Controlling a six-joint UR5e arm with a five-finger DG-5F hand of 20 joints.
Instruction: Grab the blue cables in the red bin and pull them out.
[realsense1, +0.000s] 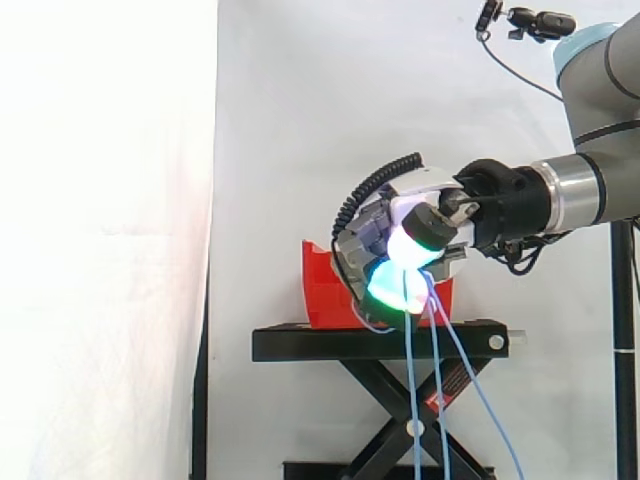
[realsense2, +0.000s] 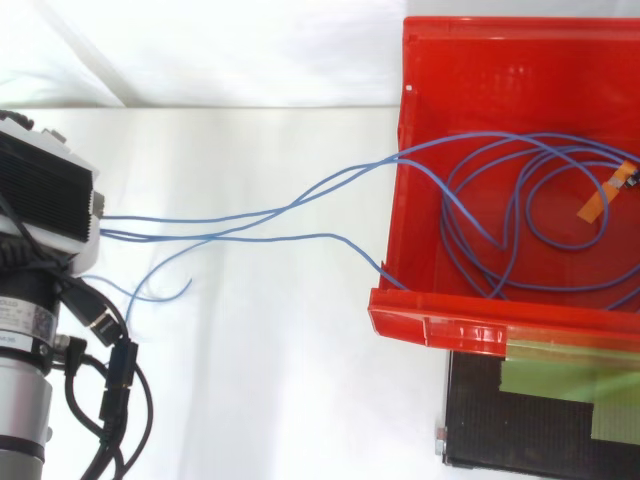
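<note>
**Three blue strands clamped in the hand, the rest coiled in the bin**

Most of the blue cables (realsense2: 320, 236) lie as loose overlapping loops on the floor of the red bin (realsense2: 470, 70), at the right of your top view. An orange tag (realsense2: 597, 203) sits on one loop near the bin's right side. From that coil, strands climb over the bin's left wall – one of them close to its near left corner – and run leftward across the white cloth to the hand (realsense2: 45, 190) at the left edge, well apart from the bin. One loose end curls on the cloth just right of the hand.

In your side view the hand (realsense1: 375, 235) has its fingers curled shut round the cables, with the glowing pads (realsense1: 395, 285) bunched together, green below and white above. Three strands (realsense1: 413, 400) drop out from under those pads. They fan slightly as they fall past the top plate of the black stand (realsense1: 330, 342) and leave at the lower edge.

From that side the hand sits in front of the bin's (realsense1: 320, 285) upper right part, so you see the bin's red wall mainly to the hand's left. The bin rests on the stand's top plate – seen from above, the stand (realsense2: 520, 440) carries a patch of green tape (realsense2: 560, 380). The arm (realsense1: 590, 190) reaches in level from the right, before the white curtain (realsense1: 300, 120).
</note>
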